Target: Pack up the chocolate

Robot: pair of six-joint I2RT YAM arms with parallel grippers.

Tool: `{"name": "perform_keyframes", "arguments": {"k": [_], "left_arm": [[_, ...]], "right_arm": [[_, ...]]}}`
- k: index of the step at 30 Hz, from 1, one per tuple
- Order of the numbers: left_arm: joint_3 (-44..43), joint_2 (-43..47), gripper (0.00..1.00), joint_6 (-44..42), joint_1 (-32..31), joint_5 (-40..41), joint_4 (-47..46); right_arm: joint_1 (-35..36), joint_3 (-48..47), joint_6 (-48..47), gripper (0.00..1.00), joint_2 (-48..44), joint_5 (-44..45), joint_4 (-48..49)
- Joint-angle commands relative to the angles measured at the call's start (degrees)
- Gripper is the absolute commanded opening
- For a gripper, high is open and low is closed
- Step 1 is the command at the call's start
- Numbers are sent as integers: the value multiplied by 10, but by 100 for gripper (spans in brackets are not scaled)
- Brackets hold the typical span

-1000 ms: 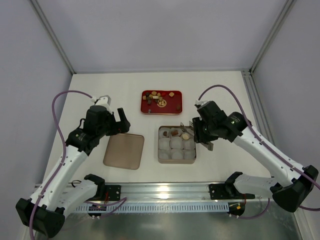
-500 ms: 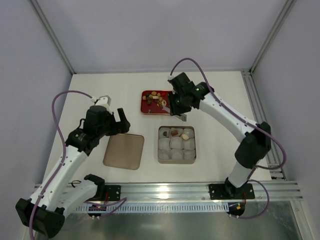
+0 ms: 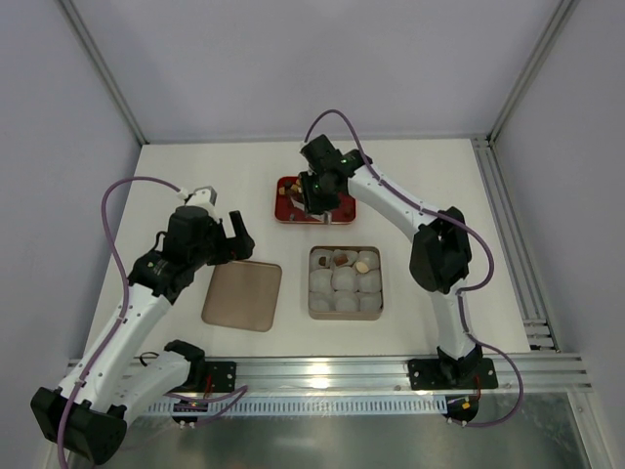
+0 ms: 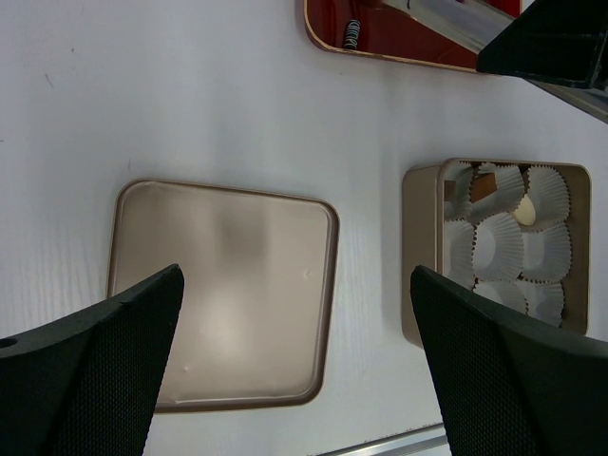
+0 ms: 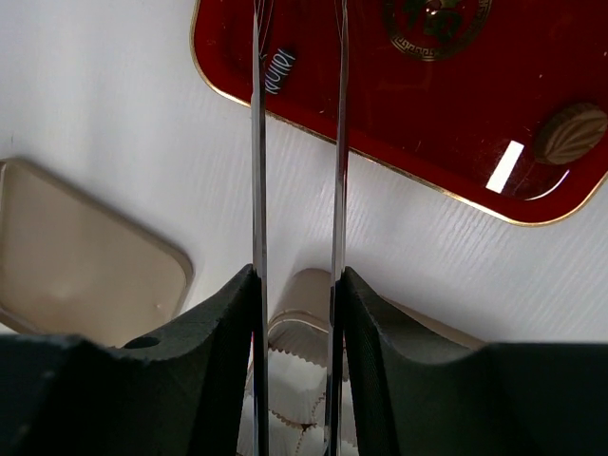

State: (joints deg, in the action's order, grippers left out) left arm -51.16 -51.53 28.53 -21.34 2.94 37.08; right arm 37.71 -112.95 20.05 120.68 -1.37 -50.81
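1. Over the glossy red tray (image 5: 427, 104), the right gripper (image 5: 296, 19) has its thin metal blades narrowly apart, with nothing between them.
2. Chocolates (image 5: 570, 133) lie on the tray, one ribbed and oval. Others sit in the square tin's (image 4: 420, 256) fluted paper cups (image 4: 499, 252).
3. Left gripper (image 4: 296, 275) gapes wide above the smooth tan lid (image 4: 223, 285) on the white table (image 4: 190, 95).

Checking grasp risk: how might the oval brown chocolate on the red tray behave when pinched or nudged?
The oval brown chocolate looks small and rounded, so a narrow pinch may let it slip or twist. The red tray is glossy, so a nudge would probably slide it rather than tip it.
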Motion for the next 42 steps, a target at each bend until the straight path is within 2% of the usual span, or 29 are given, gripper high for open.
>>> {"name": "perform_keyframes", "arguments": {"k": [1,15,21,29,42], "left_arm": [[-1,5,100,5,2,-5,-13],[0,10,100,5,2,-7,-14],[1,12,100,6,2,-7,-14],[1,10,100,5,2,-9,-15],[1,8,100,5,2,-5,-14]], "right_arm": [[6,-38,28,42,-1,3,20],[7,-59,47,42,37,11,16],[10,-61,47,36,39,44,6],[12,-57,39,30,15,52,-3],[12,6,23,29,-74,63,5]]}}
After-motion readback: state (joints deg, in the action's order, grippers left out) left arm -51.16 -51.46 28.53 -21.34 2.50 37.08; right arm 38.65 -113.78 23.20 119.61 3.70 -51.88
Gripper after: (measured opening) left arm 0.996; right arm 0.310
